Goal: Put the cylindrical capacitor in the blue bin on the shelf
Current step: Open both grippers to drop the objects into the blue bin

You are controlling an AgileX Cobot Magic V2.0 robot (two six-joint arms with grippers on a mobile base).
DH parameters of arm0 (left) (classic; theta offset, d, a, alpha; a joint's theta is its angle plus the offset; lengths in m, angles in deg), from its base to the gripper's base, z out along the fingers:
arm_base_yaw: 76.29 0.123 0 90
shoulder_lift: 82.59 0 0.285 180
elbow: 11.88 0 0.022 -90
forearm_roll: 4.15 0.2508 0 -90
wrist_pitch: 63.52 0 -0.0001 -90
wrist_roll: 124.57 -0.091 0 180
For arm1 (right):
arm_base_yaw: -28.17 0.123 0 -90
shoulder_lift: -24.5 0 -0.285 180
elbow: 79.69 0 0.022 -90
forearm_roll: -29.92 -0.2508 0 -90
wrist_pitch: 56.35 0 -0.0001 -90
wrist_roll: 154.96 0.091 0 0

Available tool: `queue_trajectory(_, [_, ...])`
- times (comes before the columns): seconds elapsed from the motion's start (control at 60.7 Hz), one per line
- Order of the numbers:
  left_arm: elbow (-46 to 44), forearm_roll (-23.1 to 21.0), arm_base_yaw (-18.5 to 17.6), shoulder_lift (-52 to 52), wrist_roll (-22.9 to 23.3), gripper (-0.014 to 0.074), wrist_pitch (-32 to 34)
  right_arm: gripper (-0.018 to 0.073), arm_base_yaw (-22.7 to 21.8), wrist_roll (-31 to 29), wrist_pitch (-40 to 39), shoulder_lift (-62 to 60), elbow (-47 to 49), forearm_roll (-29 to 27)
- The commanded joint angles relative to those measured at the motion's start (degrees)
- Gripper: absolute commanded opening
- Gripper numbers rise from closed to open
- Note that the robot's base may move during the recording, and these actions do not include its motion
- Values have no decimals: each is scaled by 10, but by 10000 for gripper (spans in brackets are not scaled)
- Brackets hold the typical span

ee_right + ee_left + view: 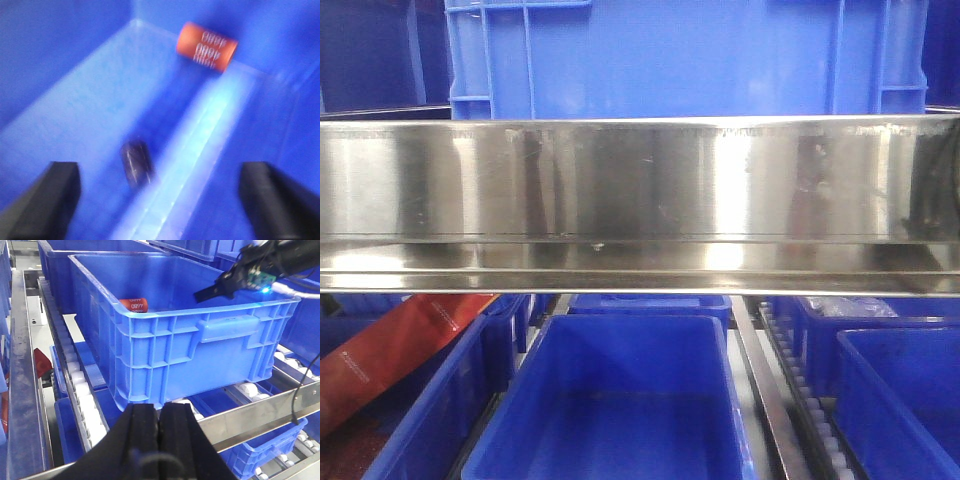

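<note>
A small dark cylindrical capacitor (136,163) lies loose on the floor of the blue bin (75,100), blurred. My right gripper (160,192) hangs open above it with nothing held, its fingers (55,195) wide apart on either side. From the left wrist view, the blue bin (200,360) sits on the shelf (260,412), with the right gripper (207,291) over its far rim. My left gripper (160,425) is shut and empty, low in front of the bin. The shelf rail (640,190) crosses the front view.
An orange cylinder marked 4680 (206,46) lies in the bin's far corner (134,305). More blue bins (610,400) stand on the lower tier, with a red packet (390,350) at left. White roller tracks (80,385) run beside the bin.
</note>
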Motion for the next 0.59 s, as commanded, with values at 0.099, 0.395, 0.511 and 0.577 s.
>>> queue_trajectory(0.099, [1,-5,3,3,5,-111,11,176,-2,2,4,-68,5,-2])
queue_trajectory(0.395, [1,-1,3,3,5,-111,11,-158,-5,2,-64,-259,-119,-2])
queue_trajectory(0.511, [1,-1,3,3,5,-111,11,-159,-5,2,-112,-347,-219,1])
queue_trajectory(0.577, [1,-1,3,3,5,-111,11,-160,-5,2,-143,-396,-284,3])
